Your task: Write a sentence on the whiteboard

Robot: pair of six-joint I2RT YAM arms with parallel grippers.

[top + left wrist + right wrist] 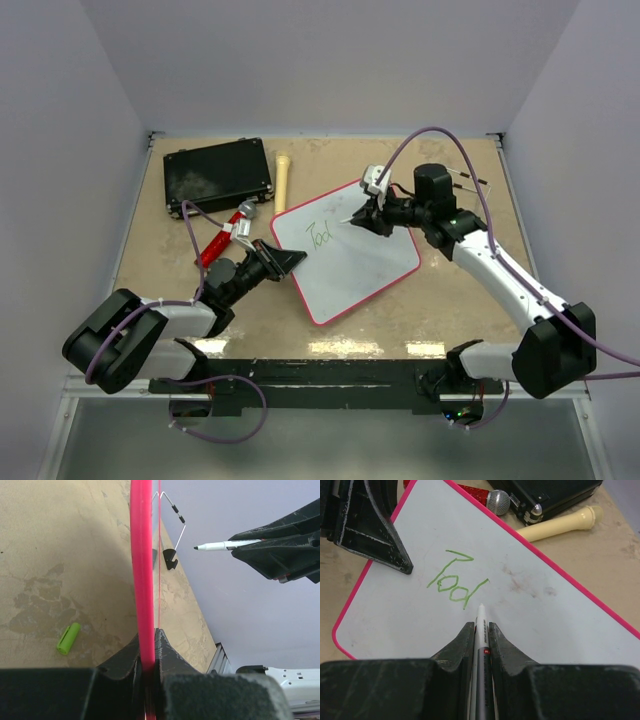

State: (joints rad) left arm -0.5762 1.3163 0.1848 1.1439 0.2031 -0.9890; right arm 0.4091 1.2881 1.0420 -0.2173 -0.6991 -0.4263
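Right now the whiteboard [350,255] is held up above the worktop, turned at an angle, with the black case [218,175] well apart beyond its far-left corner. A red microphone [490,500] and a cream one [560,522] lie between the case and the board. The left end effector [288,262] is pressed together on the board's thin pink rim at its left corner, pinching the edge between both fingers. The right end effector [481,630] is clamped on a marker [481,617] low on the barrel, so only the tip sticks out. That tip sits just past the last stroke of the sentence [454,587], which so far reads only "Tod" in green near the board's left corner. From the left wrist view the tip looks lifted just clear of the surface, though I cannot be sure. A green cap [68,638] lies on the worktop underneath the raised board.

The board looks thin, stiff and light, with a slick face, so pen pressure could probably slide or turn it. Holding it at the rim, clear of the writing area, seems right. Most of the sentence is not yet written.
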